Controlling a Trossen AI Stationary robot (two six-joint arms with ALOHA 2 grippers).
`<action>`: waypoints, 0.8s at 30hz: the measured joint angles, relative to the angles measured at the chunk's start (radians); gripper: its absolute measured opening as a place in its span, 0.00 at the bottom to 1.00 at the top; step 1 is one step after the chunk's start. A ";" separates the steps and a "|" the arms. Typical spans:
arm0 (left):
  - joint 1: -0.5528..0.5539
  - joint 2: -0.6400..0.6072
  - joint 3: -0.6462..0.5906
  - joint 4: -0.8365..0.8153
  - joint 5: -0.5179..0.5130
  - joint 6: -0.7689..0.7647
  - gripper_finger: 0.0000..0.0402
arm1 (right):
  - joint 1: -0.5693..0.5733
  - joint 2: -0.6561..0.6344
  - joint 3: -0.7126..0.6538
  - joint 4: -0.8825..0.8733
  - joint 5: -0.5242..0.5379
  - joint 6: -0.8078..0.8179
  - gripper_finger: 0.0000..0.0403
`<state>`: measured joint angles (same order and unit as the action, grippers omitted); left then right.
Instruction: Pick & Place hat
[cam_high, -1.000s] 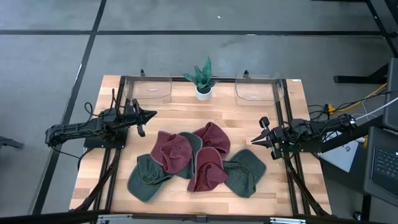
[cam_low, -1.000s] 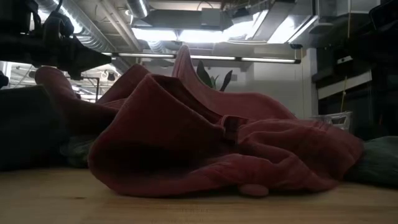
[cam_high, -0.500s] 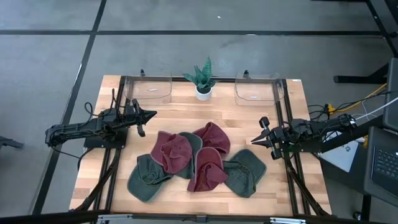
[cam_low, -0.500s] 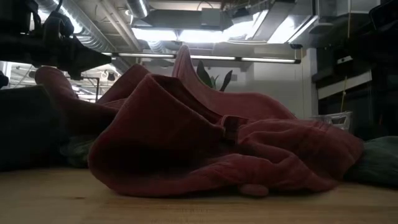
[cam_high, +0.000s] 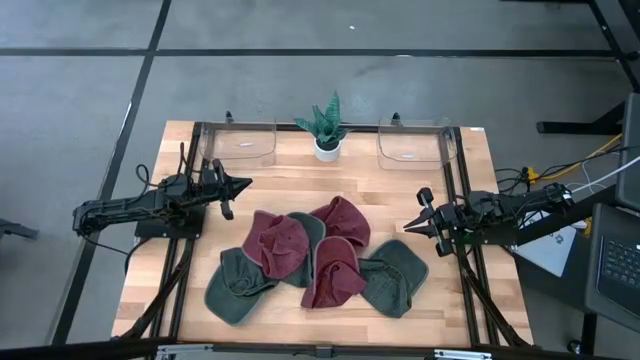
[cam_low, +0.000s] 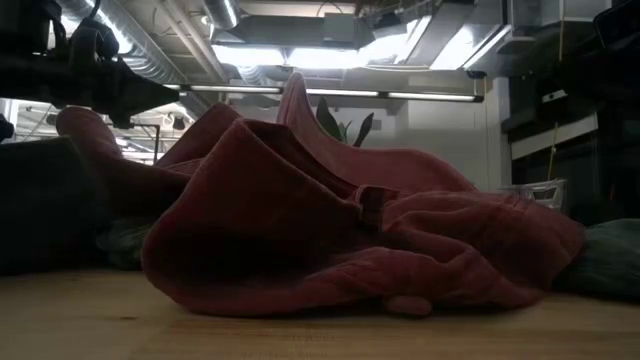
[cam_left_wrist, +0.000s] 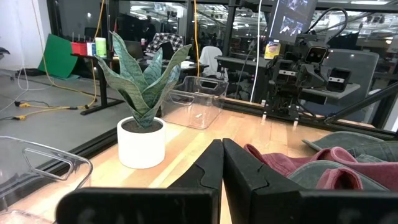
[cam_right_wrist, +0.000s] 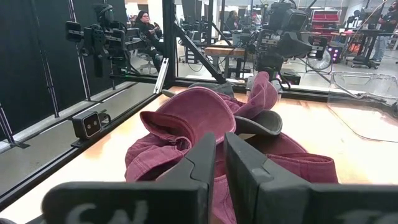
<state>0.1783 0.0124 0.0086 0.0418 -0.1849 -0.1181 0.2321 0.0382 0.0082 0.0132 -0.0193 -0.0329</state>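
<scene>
1. High view: pile of hats (cam_high: 318, 262) mid-table – red and green, overlapping.
2. Left gripper (cam_high: 243, 183) hovering left of pile, fingers pressed together, holding nothing.
3. Right gripper (cam_high: 410, 227) hovering just right of pile, fingers nearly together – slim gap, nothing between.
4. Potted plant (cam_high: 327, 128) at far edge, betw. two clear bins (cam_high: 244, 141).

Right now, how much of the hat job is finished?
Nothing looks done: the hats lie piled mid-table and both clear bins look empty. Nothing is in hand; the left gripper and right gripper are shut, empty, beside the pile. Every hat remains to pick.
</scene>
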 joint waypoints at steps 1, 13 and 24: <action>0.000 0.000 0.000 0.000 0.000 0.000 0.01 | 0.000 0.000 0.000 0.000 0.000 0.002 0.09; 0.000 0.000 0.000 0.000 0.000 0.000 0.01 | 0.000 0.003 0.007 -0.020 0.000 0.002 0.09; 0.000 0.000 0.000 0.000 0.000 0.000 0.01 | 0.000 0.192 0.379 -0.384 0.000 0.001 0.09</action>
<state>0.1784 0.0120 0.0086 0.0418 -0.1849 -0.1181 0.2321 0.2305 0.3877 -0.3704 -0.0193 -0.0322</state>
